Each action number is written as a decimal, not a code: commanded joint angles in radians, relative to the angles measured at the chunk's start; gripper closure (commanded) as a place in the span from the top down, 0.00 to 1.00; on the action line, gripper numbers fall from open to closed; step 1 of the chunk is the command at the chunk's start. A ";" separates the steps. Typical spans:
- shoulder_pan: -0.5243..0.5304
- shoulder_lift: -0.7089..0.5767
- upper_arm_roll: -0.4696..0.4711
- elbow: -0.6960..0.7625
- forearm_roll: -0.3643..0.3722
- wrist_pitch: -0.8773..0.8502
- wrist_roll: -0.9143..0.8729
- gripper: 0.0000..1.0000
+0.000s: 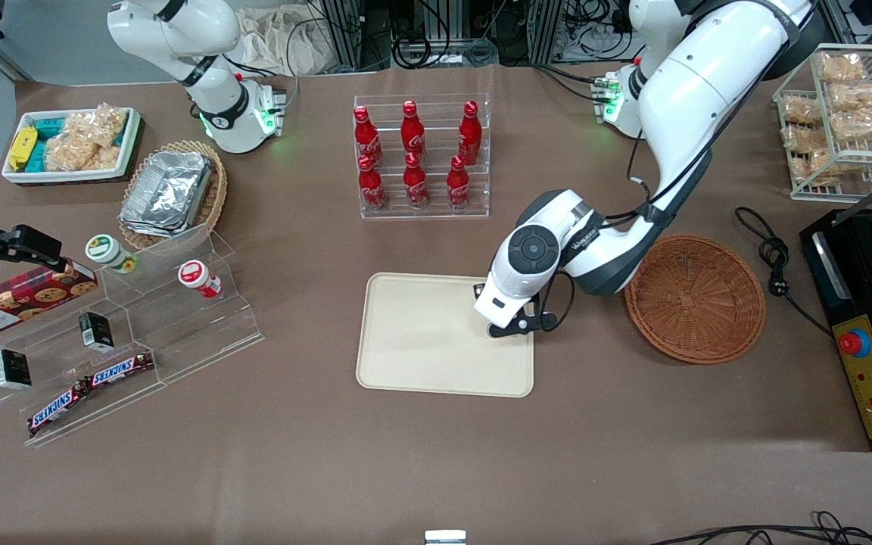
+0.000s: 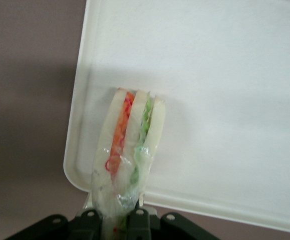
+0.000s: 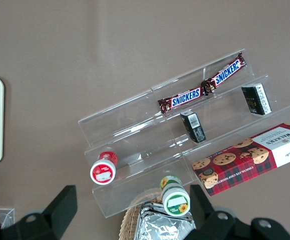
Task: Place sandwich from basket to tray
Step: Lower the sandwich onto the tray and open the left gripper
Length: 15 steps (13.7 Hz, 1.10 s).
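The working arm's gripper (image 1: pixel 510 327) hung low over the tray (image 1: pixel 421 341), at the tray edge nearest the basket (image 1: pixel 695 297). In the front view the wrist housing hid the fingertips. In the left wrist view the fingers (image 2: pixel 137 222) were closed on the sandwich (image 2: pixel 129 150), pinching its wrapped narrow end. The wedge stood on edge; its wide end reached onto the tray (image 2: pixel 210 75) just inside a rounded corner of the rim. Pale bread, an orange-red layer and a green layer showed through the clear wrap. Could not tell whether the sandwich touched the tray floor or hung just above it; a soft shadow lay under it.

The basket sat beside the tray toward the working arm's end of the table, apart from it, with nothing visible inside.

Farther from the front camera than the tray stood a clear acrylic rack of six red cola bottles (image 1: pixel 415 155). Toward the parked arm's end lay a stepped acrylic display (image 1: pixel 141 333) holding two Snickers bars (image 1: pixel 91 386) and a red-capped cup (image 1: pixel 199 278). A white wire rack of snack bags (image 1: pixel 845 113) stood at the working arm's end.
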 commanded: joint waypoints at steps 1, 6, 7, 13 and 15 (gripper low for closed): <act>-0.006 0.011 0.022 -0.005 0.041 0.031 -0.016 0.00; -0.006 0.025 0.024 0.039 0.085 0.030 -0.013 0.00; -0.006 0.026 0.024 0.044 0.086 0.031 -0.013 0.00; -0.011 0.052 0.024 0.093 0.102 0.007 -0.016 1.00; -0.008 0.036 0.022 0.116 0.100 -0.005 -0.017 1.00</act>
